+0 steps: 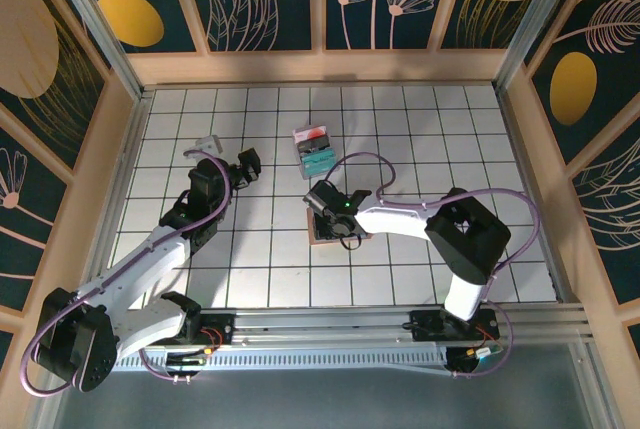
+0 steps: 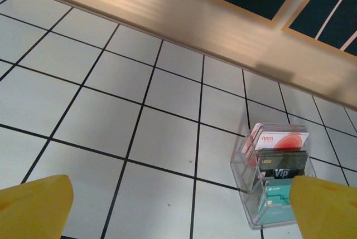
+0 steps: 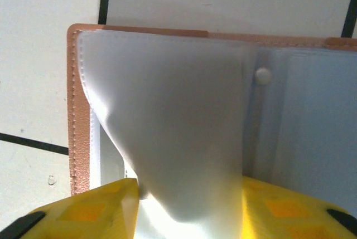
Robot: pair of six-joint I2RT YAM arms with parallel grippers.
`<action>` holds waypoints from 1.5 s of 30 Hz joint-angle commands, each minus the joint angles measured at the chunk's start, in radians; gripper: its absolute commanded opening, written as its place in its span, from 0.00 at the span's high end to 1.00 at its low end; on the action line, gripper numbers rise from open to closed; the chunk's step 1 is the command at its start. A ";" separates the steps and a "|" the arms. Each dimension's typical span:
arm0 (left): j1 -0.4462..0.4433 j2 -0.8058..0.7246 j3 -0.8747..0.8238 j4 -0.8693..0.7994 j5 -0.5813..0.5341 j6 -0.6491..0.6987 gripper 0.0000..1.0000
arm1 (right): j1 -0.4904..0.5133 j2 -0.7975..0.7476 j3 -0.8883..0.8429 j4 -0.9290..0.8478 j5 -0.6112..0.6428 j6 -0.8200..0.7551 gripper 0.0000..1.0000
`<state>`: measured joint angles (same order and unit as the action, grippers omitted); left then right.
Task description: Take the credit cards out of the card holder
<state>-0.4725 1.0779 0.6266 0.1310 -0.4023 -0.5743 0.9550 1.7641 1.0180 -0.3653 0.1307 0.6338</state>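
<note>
The card holder (image 1: 319, 239) lies open on the tiled table near the middle, its pinkish-tan edge (image 3: 77, 111) framing grey-blue inner faces. My right gripper (image 1: 338, 225) is down on it. In the right wrist view a pale stitched inner flap (image 3: 167, 111) of the holder is bent upward, and my right gripper (image 3: 189, 211) is part open around it, a yellow finger on each side. The credit cards in the holder are hidden behind this flap. My left gripper (image 1: 246, 165) hangs open over bare tiles to the left, and its yellow fingertips (image 2: 33, 205) stand wide apart with nothing between them.
A clear plastic stand (image 1: 313, 149) with a red-and-white, a black and a teal card (image 2: 277, 172) sits behind the holder, just right of the left gripper. A wooden wall (image 2: 184, 16) rims the table's far side. A small pale piece (image 1: 205, 142) lies at the back left.
</note>
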 commanded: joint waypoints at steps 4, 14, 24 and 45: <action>-0.003 0.013 0.038 0.001 0.006 -0.001 0.01 | -0.009 -0.030 -0.033 -0.050 0.056 0.016 0.57; -0.003 -0.007 0.050 -0.008 0.004 0.036 0.01 | -0.033 -0.072 -0.022 -0.126 0.187 0.029 0.44; -0.003 -0.022 0.049 -0.019 -0.018 0.042 0.01 | -0.086 -0.118 -0.061 -0.138 0.217 0.036 0.47; -0.358 0.209 0.120 -0.073 -0.111 0.179 0.01 | -0.221 -0.274 -0.222 -0.057 0.150 0.044 0.56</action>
<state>-0.7963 1.2621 0.7361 0.0734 -0.4854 -0.3786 0.7589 1.5375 0.8238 -0.4290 0.2832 0.6598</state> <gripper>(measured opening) 0.988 0.441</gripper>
